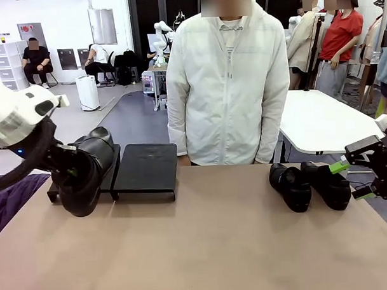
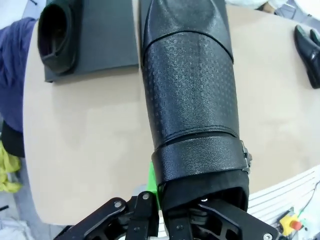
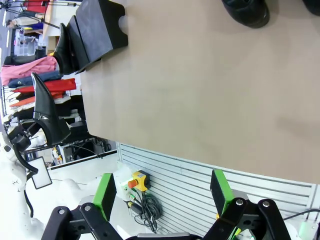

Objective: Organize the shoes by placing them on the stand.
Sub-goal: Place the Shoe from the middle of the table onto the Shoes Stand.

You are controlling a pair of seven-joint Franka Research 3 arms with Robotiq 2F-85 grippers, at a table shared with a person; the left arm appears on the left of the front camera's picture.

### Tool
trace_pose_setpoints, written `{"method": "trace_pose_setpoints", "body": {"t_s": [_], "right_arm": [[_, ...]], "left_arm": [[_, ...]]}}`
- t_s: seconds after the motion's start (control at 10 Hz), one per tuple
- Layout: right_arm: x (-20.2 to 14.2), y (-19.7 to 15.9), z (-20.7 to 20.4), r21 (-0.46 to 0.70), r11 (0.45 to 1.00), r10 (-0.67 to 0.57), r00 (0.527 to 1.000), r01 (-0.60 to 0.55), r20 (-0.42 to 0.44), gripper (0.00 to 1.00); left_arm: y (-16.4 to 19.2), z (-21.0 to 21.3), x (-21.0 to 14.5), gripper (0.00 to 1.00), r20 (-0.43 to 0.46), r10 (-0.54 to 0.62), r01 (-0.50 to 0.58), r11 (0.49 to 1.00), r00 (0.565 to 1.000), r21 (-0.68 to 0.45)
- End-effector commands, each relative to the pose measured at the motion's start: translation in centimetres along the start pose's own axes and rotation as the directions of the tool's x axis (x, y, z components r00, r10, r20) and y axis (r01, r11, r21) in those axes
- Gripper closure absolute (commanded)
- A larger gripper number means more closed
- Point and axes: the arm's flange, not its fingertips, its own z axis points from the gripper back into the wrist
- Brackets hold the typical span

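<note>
A robot lab or test hall, not a home — a tan table with a yellow-and-red stop button beside its edge. Beyond its far edge are grey floor, stacked white plastic drawers, a white folding table and a seated person — plus clothes on a rail.

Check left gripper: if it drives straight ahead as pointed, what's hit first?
Probably the stand: the left gripper carries a shoe whose toe leads, over the bare panel beside the parked shoe. Depth is unclear.

The shoe is pebbled leather, the stand smooth matt.
</note>
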Motion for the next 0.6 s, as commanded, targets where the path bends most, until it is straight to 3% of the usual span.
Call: {"method": "trace_pose_setpoints", "body": {"t_s": [0.0,0.2,0.3,0.4,0.5], "right_arm": [[0.0,0.0,0.4,-0.013,1.000,0.011,1.000,-0.011,-0.008,0.00],[0.0,0.0,0.4,-0.013,1.000,0.011,1.000,-0.011,-0.008,0.00],[0.0,0.0,0.4,-0.013,1.000,0.011,1.000,-0.011,-0.008,0.00],[0.0,0.0,0.4,-0.013,1.000,0.011,1.000,-0.011,-0.008,0.00],[0.0,0.0,0.4,-0.013,1.000,0.011,1.000,-0.011,-0.008,0.00]], "left_arm": [[-0.4,0.1,0.5,1.00,0.035,-0.029,0.030,0.999,0.999,-0.015],[-0.8,-0.1,-0.1,1.00,0.006,-0.022,0.022,1.000,1.000,0.005],[1.7,0.0,2.8,1.00,-0.061,0.090,-0.093,0.994,0.994,-0.051],[4.2,-0.3,6.0,1.00,-0.127,0.063,-0.078,0.990,0.990,-0.121],[6.4,-1.4,9.2,1.00,-0.131,0.056,-0.075,0.987,0.990,-0.144]]}}
